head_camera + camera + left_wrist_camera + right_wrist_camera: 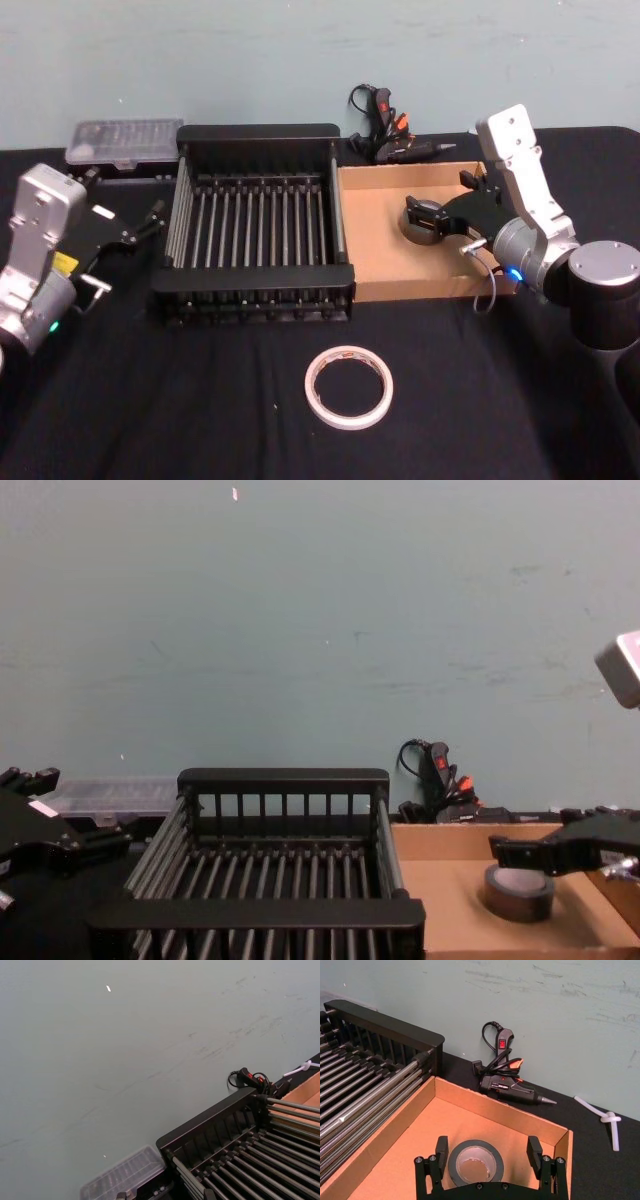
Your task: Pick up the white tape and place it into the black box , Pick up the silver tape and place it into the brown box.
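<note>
Right gripper [486, 1156] spread wide around silver tape [475, 1162] in brown box [372, 235], right of frame; white tape [348, 386] lower centre; left gripper [140, 225] parked far left, fingers unclear.

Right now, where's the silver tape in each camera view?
Head view: silver tape in the brown box, under the right gripper.
Chest view: lower right, in that box.
Right wrist view: bottom centre, between open fingers.
Left wrist view: not in it.
Shared landmark: black box.
</note>
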